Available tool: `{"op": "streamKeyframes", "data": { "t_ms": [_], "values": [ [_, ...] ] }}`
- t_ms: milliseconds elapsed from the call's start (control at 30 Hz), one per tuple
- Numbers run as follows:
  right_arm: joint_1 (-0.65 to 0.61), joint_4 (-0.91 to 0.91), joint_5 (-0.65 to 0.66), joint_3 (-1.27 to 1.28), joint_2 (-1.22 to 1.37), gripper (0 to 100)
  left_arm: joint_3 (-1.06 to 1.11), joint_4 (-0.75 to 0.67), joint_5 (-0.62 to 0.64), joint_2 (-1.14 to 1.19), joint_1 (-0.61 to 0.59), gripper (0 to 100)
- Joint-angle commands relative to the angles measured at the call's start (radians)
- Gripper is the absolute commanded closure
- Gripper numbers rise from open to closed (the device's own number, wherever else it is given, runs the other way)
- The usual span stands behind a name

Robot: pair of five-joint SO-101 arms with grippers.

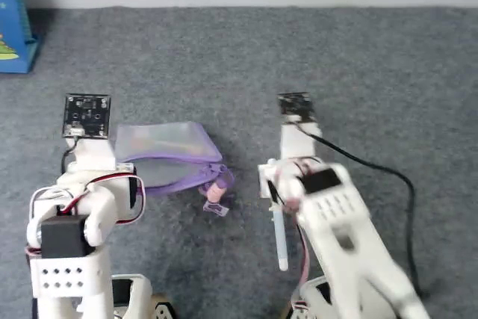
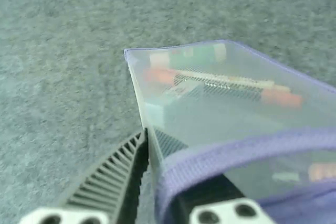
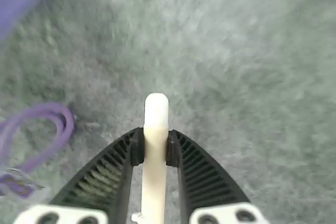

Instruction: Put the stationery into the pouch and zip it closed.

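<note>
Nearest you, your right pincer (image 3: 156, 145) pinches a white pen (image 3: 156, 109) over the grey worktop (image 1: 358, 57), right of the pouch (image 1: 168, 156). Farther off and to the left, your left pincer (image 2: 149, 142) clamps the edge of the clear, purple-trimmed pouch, with coloured stationery (image 2: 210, 80) inside.

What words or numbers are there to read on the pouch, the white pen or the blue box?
No text here can be read.
pouch: no letters or numbers show on it.
white pen: plain, no print visible.
blue box: a coloured picture, cut off at the edge; any letters are too blurred to read.
</note>
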Motion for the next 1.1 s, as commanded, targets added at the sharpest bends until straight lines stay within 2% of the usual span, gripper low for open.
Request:
{"op": "streamKeyframes", "data": {
  "t_ms": [0,233,333,467,567,800,1067],
  "values": [
    [0.007,0.012,0.009,0.063,-0.377,99.1,-0.01,-0.034,0.037,0.009,0.032,99],
    [-0.202,0.081,0.011,0.084,-0.906,99.1,-0.01,-0.046,0.043,0.006,0.063,99],
    [-0.26,0.076,0.011,0.084,-0.993,99.1,-0.01,-0.046,0.043,0.005,0.061,99],
    [-0.271,0.033,0.009,0.078,-1.023,99.1,-0.01,-0.046,0.043,0.005,0.06,99],
    [-0.282,-0.07,0.009,0.078,-1.026,99.1,-0.008,-0.046,0.043,0.005,0.06,99],
    [-0.432,-0.4,0.009,0.107,-1.017,99.1,-0.002,-0.044,0.043,0.005,0.058,99],
    [-0.44,-0.834,0.009,0.262,-1.015,99.1,-0.001,-0.043,0.043,0.005,0.058,99]
  ]
}}
